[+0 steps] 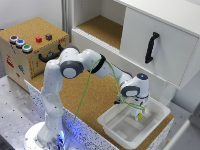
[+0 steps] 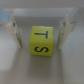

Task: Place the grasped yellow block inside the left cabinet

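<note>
The yellow block (image 1: 140, 116) is a tiny speck under the hand (image 1: 138, 114).

A cork-topped worktop (image 1: 87, 97) carries a white tray (image 1: 157, 107) at the exterior view's right end, while the cork-clad button box (image 1: 31, 44) seems to stand beside it.

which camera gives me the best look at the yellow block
The wrist view. The yellow block fills the middle of the picture between the two fingers, with the letters T and S readable on it. The exterior view shows only a tiny yellow speck under the gripper, over the white tray.
</note>
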Robot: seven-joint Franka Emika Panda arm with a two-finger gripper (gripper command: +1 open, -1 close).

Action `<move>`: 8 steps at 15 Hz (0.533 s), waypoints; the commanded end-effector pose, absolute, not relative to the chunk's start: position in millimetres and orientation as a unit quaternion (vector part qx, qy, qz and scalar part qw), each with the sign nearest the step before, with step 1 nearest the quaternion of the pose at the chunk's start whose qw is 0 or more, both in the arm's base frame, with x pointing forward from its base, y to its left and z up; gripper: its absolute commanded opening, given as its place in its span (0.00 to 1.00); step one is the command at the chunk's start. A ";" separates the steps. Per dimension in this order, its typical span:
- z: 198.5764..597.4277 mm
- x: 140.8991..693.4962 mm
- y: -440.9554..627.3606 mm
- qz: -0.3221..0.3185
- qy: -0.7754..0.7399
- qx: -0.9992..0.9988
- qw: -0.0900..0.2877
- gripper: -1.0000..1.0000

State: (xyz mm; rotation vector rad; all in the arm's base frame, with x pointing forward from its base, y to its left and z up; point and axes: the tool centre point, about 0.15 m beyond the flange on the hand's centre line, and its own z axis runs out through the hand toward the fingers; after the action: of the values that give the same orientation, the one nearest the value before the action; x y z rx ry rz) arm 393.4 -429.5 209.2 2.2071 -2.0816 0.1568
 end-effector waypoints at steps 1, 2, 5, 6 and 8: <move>212.0 381.9 -439.8 0.015 -0.688 0.725 0.023 0.00; 215.3 383.6 -438.8 0.020 -0.689 0.725 0.013 0.00; 250.7 404.9 -434.6 0.076 -0.674 0.735 -0.005 0.00; 266.1 412.2 -432.6 0.096 -0.670 0.736 -0.009 0.00; 292.1 421.6 -426.7 0.134 -0.667 0.732 -0.039 0.00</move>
State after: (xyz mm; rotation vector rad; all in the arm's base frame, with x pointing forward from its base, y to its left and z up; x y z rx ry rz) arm 411.3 -434.7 232.7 2.2420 -2.0980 0.2375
